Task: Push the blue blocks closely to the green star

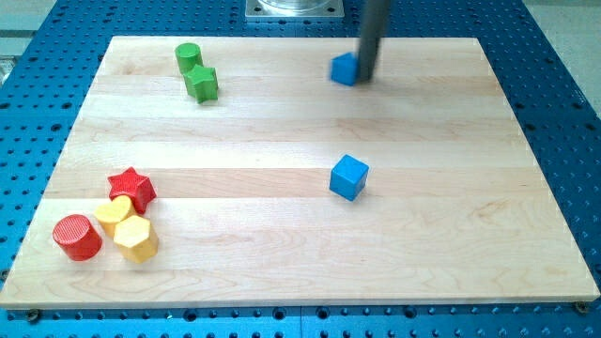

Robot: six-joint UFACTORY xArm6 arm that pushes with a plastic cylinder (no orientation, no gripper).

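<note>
**Rod tip pressed against the upper blue block**

My tip (364,77) sits at the board's twelve-to-one o'clock edge, touching the right side of a small blue block (344,69) whose shape is partly hidden by the rod; the block lies at nine o'clock from the tip. There is no claw on this arm, only the bare rod, so nothing is clenched or grasped.

The blue cube (348,176) rests near the board's centre, at six o'clock from the tip and well apart from it.

The green star (202,84) lies toward the board's eleven o'clock corner, well apart from both blue blocks, at nine o'clock from the tip. A green cylinder (188,56) stands just beside it at eleven o'clock, touching or nearly so.

At the board's seven o'clock corner a cluster huddles together: a red star (131,187), a yellow block (114,213), a yellow hexagonal block (136,238) and a red cylinder (76,237).

The wooden board (451,244) lies on a blue perforated table (563,75).
</note>
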